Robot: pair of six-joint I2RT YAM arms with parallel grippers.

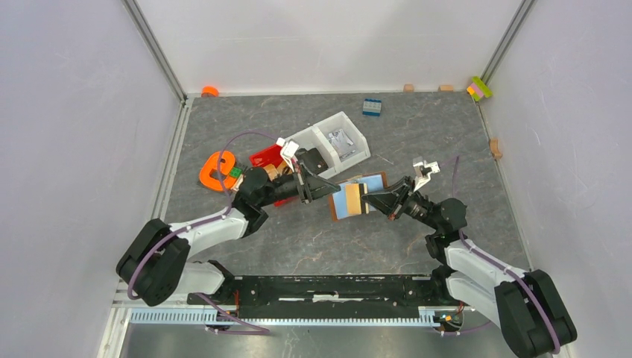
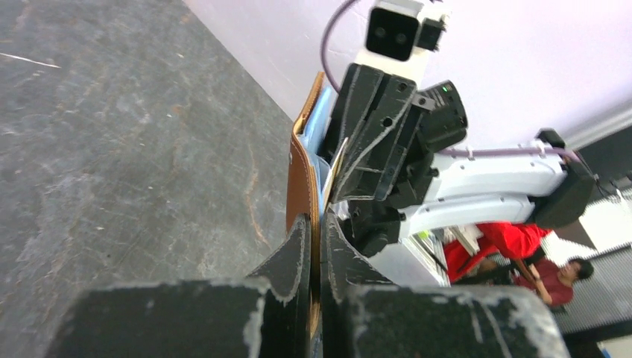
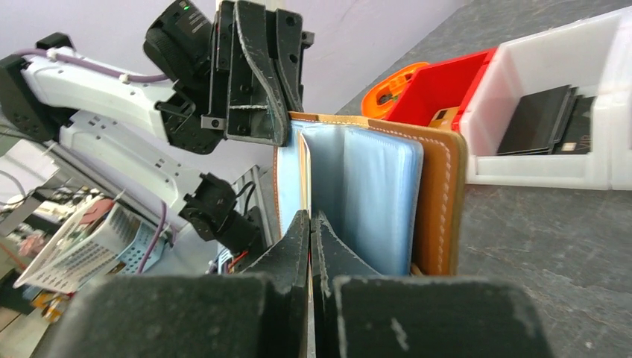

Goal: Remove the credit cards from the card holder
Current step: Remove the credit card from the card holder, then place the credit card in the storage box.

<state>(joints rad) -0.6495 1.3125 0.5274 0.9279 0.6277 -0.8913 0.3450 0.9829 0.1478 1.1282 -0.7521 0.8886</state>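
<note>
Holder point(image 3: 440, 201) hung open between the arms — left fingers point(image 2: 294, 253) clamped its cover, right fingers point(image 3: 291, 246) pinched a card point(image 3: 304, 179) edge, lengthwise.

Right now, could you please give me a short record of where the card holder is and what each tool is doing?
card holder: open, held up between both tools
left tool: shut on the holder's brown cover
right tool: shut on what looks like a thin credit card edge beside the pale blue sleeves
cards out: none seen lying on the table
behind holder: white bin with dark flat items, red bin
</note>
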